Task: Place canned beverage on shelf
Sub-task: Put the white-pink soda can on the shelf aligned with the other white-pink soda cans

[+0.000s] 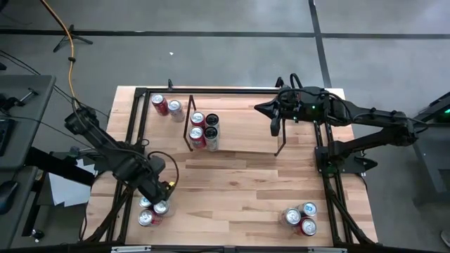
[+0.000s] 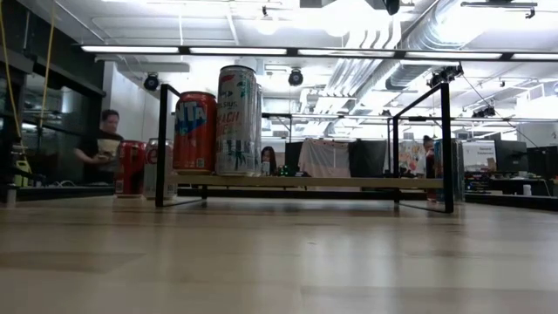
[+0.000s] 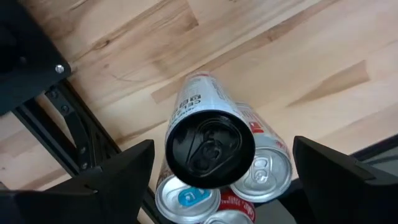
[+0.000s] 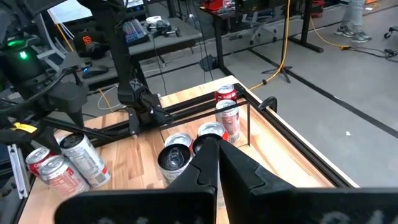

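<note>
A cluster of cans (image 1: 153,211) stands on the table at the near left. My left gripper (image 1: 160,198) hangs open above it, pointing down. In the left wrist view its fingers (image 3: 118,180) stand on either side of a tall black-topped can (image 3: 210,149) without touching it. The shelf (image 1: 239,152) stands at the far middle with two red cans (image 2: 194,131) and two tall black-topped cans (image 2: 237,120) upright on its left end. My right gripper (image 1: 271,109) is shut and empty above the shelf's right end.
Two more cans (image 1: 167,107) stand on the table at the far left, beside the shelf. Another group of cans (image 1: 301,218) stands at the near right. A black rail frame (image 1: 133,126) edges the table. The middle of the table is bare wood. People show in the room behind.
</note>
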You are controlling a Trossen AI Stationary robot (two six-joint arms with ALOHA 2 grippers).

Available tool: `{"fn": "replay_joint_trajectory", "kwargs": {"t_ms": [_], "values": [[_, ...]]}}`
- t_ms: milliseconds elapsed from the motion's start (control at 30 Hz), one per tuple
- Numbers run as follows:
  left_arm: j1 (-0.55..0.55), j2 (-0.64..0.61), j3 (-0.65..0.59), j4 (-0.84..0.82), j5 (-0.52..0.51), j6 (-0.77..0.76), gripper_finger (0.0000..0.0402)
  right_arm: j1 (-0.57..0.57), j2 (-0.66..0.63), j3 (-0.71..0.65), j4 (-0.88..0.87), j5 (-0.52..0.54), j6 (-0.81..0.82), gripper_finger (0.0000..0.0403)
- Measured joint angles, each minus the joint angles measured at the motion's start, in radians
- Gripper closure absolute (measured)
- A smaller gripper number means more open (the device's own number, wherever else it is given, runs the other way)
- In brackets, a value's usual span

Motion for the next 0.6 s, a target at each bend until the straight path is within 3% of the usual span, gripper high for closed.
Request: {"fn": "replay_joint_trajectory", "kwargs": {"t_ms": [333, 600], "values": [[0.005, 0.065, 0.0, -0.011, 0.063, 0.05, 0.0064, 0.0, 0.0, 0.0, -0.019, 0.0, 0.004, 0.0402], [0.003, 0.062, -0.089, 0.052, 0.089, 0.051, 0.0064, 0.0, 0.0, 0.0, -0.018, 0.0, 0.007, 0.0402]]}}
